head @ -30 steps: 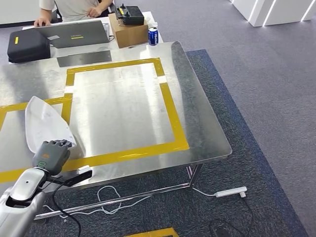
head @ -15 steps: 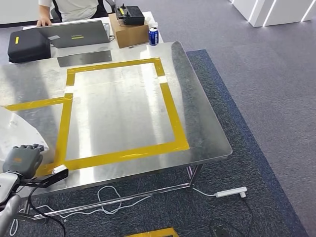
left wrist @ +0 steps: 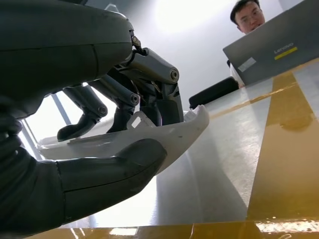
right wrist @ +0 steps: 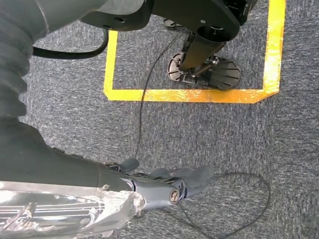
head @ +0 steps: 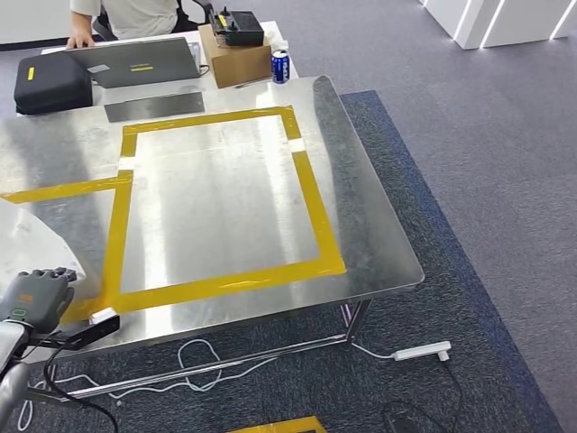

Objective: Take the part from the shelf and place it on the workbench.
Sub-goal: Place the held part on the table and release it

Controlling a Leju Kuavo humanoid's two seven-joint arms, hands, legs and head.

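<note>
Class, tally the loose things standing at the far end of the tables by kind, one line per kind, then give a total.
Laptop: 1
Black case: 1
Cardboard box: 1
Black controller on the box: 1
Blue can: 1
Total: 5

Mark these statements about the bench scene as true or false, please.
1. The left hand holds the white part. True.
2. The part lies inside the big yellow tape square. False: it is at the bench's left edge, outside that square.
3. A blue can stands beside the cardboard box. True.
4. The right hand holds a tool. False: it hangs over the carpet, holding nothing.
</note>
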